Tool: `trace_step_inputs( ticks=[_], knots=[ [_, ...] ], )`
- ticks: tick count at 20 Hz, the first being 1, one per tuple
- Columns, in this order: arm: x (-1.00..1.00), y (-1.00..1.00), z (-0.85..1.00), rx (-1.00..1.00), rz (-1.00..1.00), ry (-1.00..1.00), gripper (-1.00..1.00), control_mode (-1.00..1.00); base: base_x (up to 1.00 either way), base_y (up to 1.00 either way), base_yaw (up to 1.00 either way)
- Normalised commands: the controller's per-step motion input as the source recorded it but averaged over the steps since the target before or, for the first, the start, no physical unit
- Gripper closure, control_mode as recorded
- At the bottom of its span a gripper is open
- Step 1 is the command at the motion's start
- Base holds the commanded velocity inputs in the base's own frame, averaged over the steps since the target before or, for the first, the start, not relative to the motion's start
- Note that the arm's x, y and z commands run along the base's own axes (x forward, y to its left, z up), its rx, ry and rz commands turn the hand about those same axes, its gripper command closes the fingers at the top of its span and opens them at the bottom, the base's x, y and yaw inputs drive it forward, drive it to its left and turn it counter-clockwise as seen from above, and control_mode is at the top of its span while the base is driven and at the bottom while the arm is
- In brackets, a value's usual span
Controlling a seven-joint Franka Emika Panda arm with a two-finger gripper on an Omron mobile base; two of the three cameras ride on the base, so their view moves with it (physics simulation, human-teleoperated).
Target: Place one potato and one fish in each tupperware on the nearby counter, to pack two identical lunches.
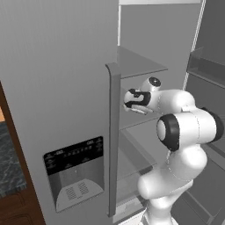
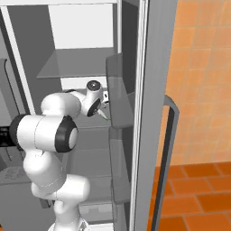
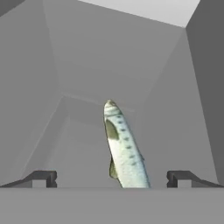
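The arm reaches into an open grey fridge (image 1: 61,66), its claw (image 3: 112,178) spread wide, the two dark fingertips (image 3: 41,178) standing far apart at the bottom of the hand view with nothing pinched between them; the fish (image 3: 122,148), slim and silvery-green with dark spots, lies on the fridge floor or shelf between the fingertips, pointing away from the camera, its near end cut off by the lower edge so whether it touches the claw cannot be told; in the left base view the claw (image 1: 134,100) is mostly masked by the wrist and the edge of the fridge door, so its spread is hard to read there; in the right base view the claw (image 2: 104,106) shows as a small dark tip beside a door bin (image 2: 121,90), with a faint greenish sliver just below it that may be the fish, too small to be sure; a glass shelf (image 1: 136,63) sits above the hand; a strip of dark marbled worktop (image 1: 8,162) is cut off at the left edge of the left base view; orange tiled wall (image 2: 203,67) stands right of the fridge.
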Motion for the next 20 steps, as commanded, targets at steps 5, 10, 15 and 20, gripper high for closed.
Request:
trace_step_inputs(
  ticks=[5,10,15,20],
  knots=[
    [0.48,0.0,0.0,0.0,0.0,0.04,-1.0,-1.0,0.0,0.0,0.0],
    [0.26,0.0,-0.35,0.0,0.0,0.03,-1.0,-1.0,0.0,0.0,0.0],
    [-0.03,-0.01,-0.32,0.0,0.01,0.05,-1.0,-1.0,0.0,0.0,0.0],
    [0.0,0.0,-0.57,0.0,0.01,0.13,-1.0,-1.0,0.0,0.0,0.0]
  ],
)
